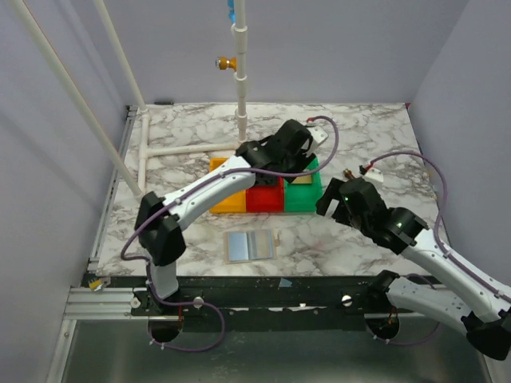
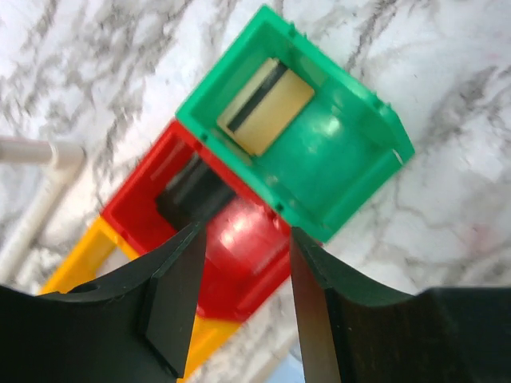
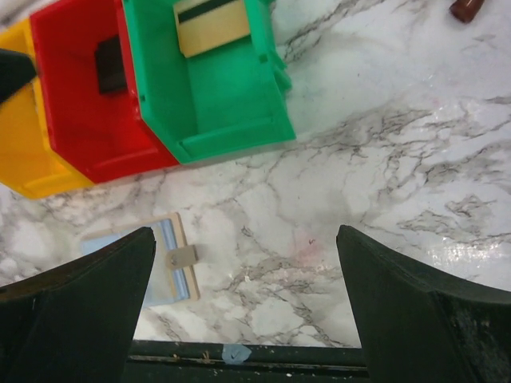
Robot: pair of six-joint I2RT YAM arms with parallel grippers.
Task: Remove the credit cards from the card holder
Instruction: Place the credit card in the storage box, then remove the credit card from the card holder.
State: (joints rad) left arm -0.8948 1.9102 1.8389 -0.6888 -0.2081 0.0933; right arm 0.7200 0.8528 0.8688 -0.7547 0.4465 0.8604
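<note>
Your left gripper (image 2: 246,239) and right gripper (image 3: 246,239) gape empty; credit cards (image 2: 266,106) are thin, stiff, slick, so pinch an exposed edge.

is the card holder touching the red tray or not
Apart. The top view shows a strip of bare table between the card holder and the red tray; the right wrist view shows the same gap.

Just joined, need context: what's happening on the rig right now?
The left gripper hangs open over the red tray, where a black card lies, and holds nothing. A tan-striped card lies in the green tray. The card holder lies open on the table near the arms. The right gripper is wide open over the table.
</note>
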